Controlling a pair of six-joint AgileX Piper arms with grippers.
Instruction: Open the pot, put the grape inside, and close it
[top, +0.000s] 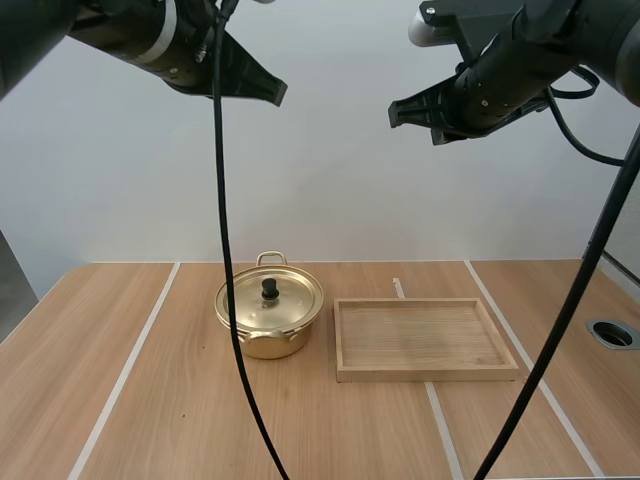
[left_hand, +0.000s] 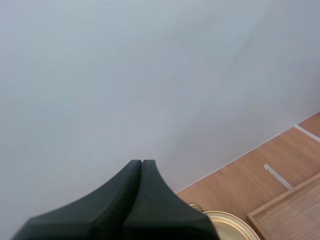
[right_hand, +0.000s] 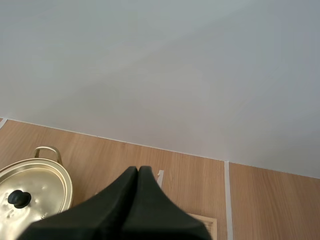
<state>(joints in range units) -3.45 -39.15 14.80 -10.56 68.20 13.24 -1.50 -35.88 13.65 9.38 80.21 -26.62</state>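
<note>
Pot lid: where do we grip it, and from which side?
Grip the black knob at the centre of the lid, coming straight down. The lid sits flat on the pot and the knob stands upright, its only raised part; the dome around it looks too smooth to pinch. The left gripper and right gripper are both shut, so open first.

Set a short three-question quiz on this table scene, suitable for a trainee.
1. True or false: the flat golden lid sits on the round golden metal pot.
2. The shallow rectangular wooden tray lies: A) on the pot; B) beside the pot, toward the right arm; C) behind the pot.
3. Fill in: the left pincer and right pincer are both ___.
Key: 1 true; 2 B; 3 shut.
</note>
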